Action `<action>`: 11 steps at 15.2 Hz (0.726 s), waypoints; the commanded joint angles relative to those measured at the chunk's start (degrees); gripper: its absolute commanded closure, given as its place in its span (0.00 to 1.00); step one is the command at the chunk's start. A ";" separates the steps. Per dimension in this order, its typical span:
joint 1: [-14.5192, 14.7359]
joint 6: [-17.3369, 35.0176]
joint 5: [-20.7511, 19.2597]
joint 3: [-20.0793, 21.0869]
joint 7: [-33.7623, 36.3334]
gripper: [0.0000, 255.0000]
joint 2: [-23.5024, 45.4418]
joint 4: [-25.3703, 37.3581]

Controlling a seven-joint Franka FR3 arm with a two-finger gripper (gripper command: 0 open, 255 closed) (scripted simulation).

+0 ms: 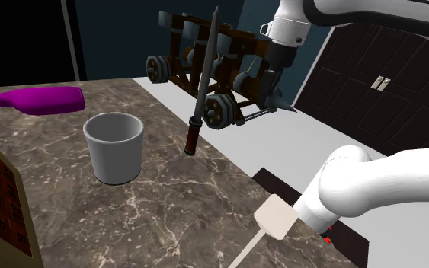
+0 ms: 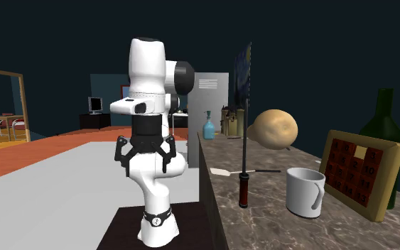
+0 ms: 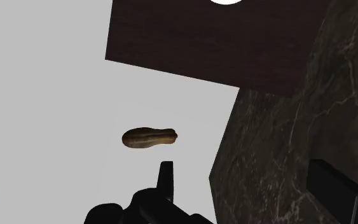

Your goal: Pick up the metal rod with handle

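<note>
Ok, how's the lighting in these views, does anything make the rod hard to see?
Shoulder view: dim; the upright rod partly blends into the dark wheeled frame behind it. Second exterior view: dim, rod thin against a dark backdrop. Wrist view: evenly lit floor, no shadow under the brown oblong thing.

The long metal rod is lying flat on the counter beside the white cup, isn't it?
Not quite. The rod stands upright on its handle rather than lying flat; it is on the counter beside the white cup. The shoulder view shows this.
</note>
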 commanded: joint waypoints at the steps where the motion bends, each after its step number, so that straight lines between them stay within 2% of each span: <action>1: 0.00 0.00 0.00 0.00 0.00 0.00 0.00 0.00; 11: 8.67 13.89 10.37 6.43 0.72 0.00 -1.19 -2.65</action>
